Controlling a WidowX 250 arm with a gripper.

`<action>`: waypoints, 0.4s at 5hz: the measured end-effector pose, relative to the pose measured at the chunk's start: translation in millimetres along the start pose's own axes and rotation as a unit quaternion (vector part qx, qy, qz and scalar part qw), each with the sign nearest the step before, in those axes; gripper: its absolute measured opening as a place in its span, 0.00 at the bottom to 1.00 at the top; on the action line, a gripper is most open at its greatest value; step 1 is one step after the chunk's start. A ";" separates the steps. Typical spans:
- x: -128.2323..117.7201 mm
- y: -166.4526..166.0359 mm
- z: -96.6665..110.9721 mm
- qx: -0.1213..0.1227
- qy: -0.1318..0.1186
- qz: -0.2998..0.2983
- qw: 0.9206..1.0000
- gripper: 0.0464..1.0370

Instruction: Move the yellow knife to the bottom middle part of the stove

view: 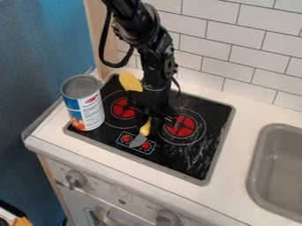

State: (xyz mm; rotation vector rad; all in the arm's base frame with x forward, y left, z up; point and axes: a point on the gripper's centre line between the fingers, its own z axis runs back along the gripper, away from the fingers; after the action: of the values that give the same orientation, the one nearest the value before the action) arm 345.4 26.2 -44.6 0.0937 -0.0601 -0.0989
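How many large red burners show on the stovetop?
2: a burner beside the can and another nearer the sink, partly covered by the tool. The arm may hide more.

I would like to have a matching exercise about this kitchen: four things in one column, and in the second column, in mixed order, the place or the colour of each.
Things
1. Can
2. Knife
3. Sink
4. Burners

Places and colours
A. Red in the middle, on the black stove top
B. Upright at the stove's left edge in the picture
C. Yellow handle, with the blade at the dial panel
D. Grey, at the picture's right edge

Right pairs: 1-B, 2-C, 3-D, 4-A
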 end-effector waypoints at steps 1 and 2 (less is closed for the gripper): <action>1.5 2.8 -0.2 0.008 0.002 0.004 1.000 0.70; -0.4 4.6 0.7 0.000 0.008 0.014 1.000 0.93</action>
State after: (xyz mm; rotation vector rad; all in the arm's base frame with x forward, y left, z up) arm 345.4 30.7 -43.4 0.0942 -0.0463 -0.0700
